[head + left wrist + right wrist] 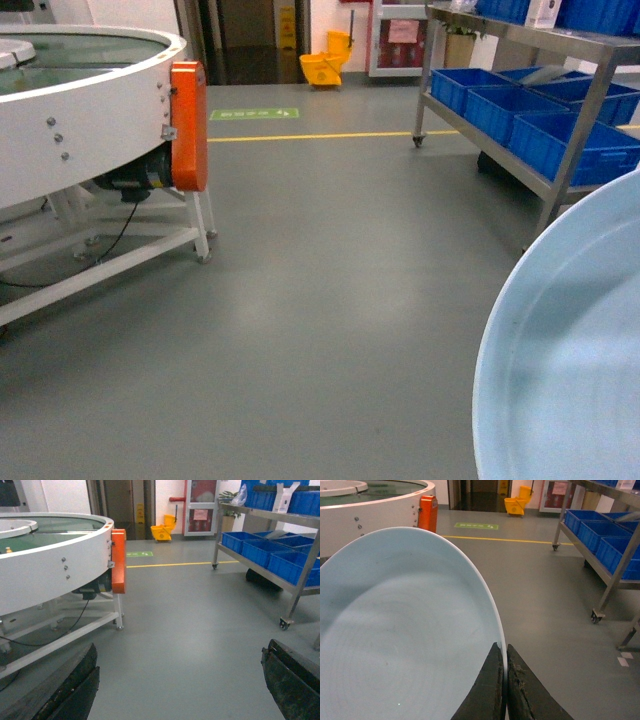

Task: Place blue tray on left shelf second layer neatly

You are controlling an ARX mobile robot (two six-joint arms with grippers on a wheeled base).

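Observation:
The blue tray (570,360) is pale sky-blue and shallow; it fills the lower right of the head view, held above the grey floor. In the right wrist view the tray (405,630) tilts up on the left, and my right gripper (503,647) is shut on its rim. My left gripper (180,647) is open over bare floor, holding nothing. Neither gripper shows in the head view. A stainless-steel rack (585,120) stands at the right; I cannot tell whether it is the left shelf.
The rack (310,560) holds several dark-blue crates (560,140) and stands on castors. A large white round machine (90,90) with an orange cover (188,125) is on the left. A yellow mop bucket (325,65) sits beyond a yellow floor line (300,135).

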